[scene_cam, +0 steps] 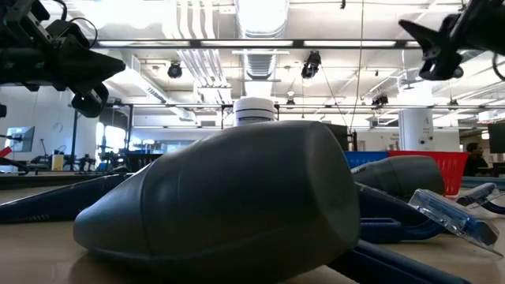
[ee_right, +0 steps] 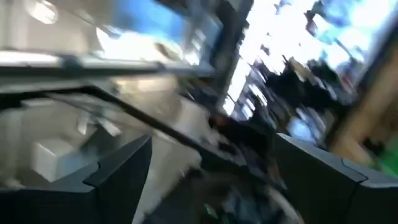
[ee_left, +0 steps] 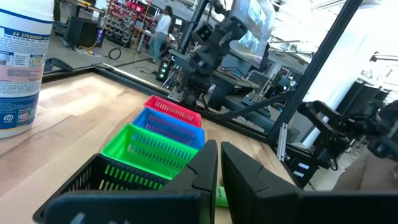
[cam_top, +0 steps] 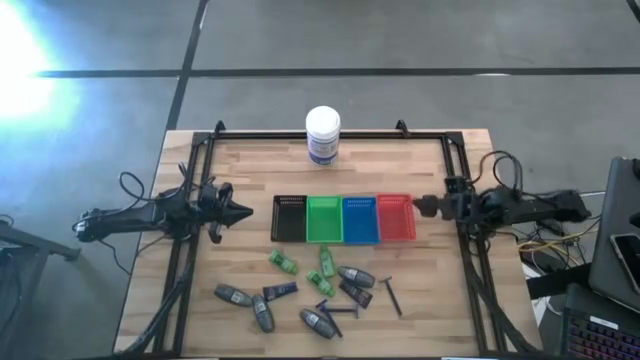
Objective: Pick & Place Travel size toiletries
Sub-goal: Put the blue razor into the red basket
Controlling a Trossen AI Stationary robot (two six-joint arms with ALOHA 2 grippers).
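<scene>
The toiletries lie loose on the near half of the table. They are small green bottles [cam_top: 282,262], grey oval mini bottles [cam_top: 233,295], navy tubes [cam_top: 280,290] and dark blue razors [cam_top: 392,297]. One grey bottle [scene_cam: 237,197] fills the low view, lying on its side. My left gripper [cam_top: 240,212] hovers left of the black tray, shut and empty; its fingers [ee_left: 219,171] are nearly together. My right gripper [cam_top: 425,207] hovers just right of the red tray, open and empty, with its fingers [ee_right: 124,168] far apart. In the low view both grippers are high above the table.
Four small trays stand in a row mid-table: black [cam_top: 290,218], green [cam_top: 324,220], blue [cam_top: 360,220], red [cam_top: 396,218]. A white jar with a blue label [cam_top: 323,135] stands at the far edge. A black frame [cam_top: 330,133] rims the table. Cables and a laptop lie off its right side.
</scene>
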